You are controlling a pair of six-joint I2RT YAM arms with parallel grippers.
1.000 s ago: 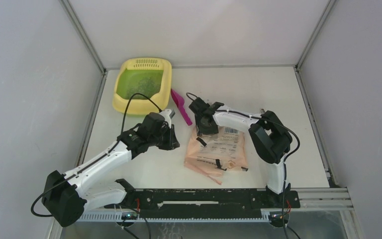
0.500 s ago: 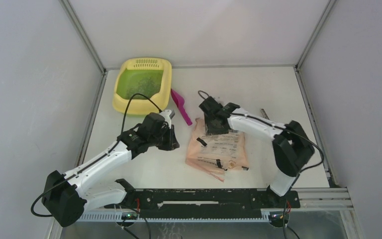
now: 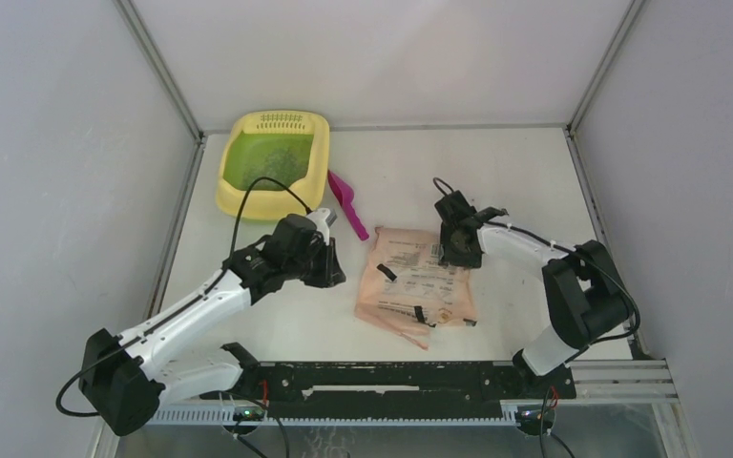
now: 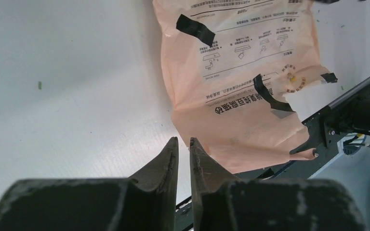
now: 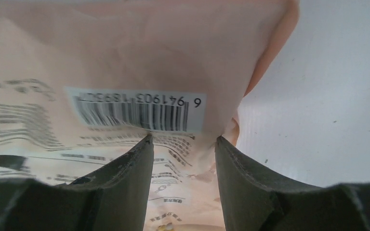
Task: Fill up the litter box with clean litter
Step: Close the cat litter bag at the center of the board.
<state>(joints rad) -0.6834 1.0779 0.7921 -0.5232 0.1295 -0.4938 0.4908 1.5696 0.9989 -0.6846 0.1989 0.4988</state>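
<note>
The litter box (image 3: 232, 202) sits at the upper left of the top view, on the far left part of the counter (image 3: 515, 162), grille end away from us. Dark litter (image 3: 277, 153) speckles its green floor in a thin layer. A scoop (image 3: 345, 202) lies just beside the box's right wall. A bag (image 3: 420, 286) lies flat at the centre of the frame, with black tape strips on it.

Our left gripper (image 4: 184, 143) hangs over bare counter left of the bag, its fingers nearly together with only a thin slit between them, holding nothing. Our right gripper (image 5: 183, 139) is at the bag's upper right corner, fingers well apart, with the barcode and the bag's edge showing between them. We cannot tell whether it touches the bag.
</note>
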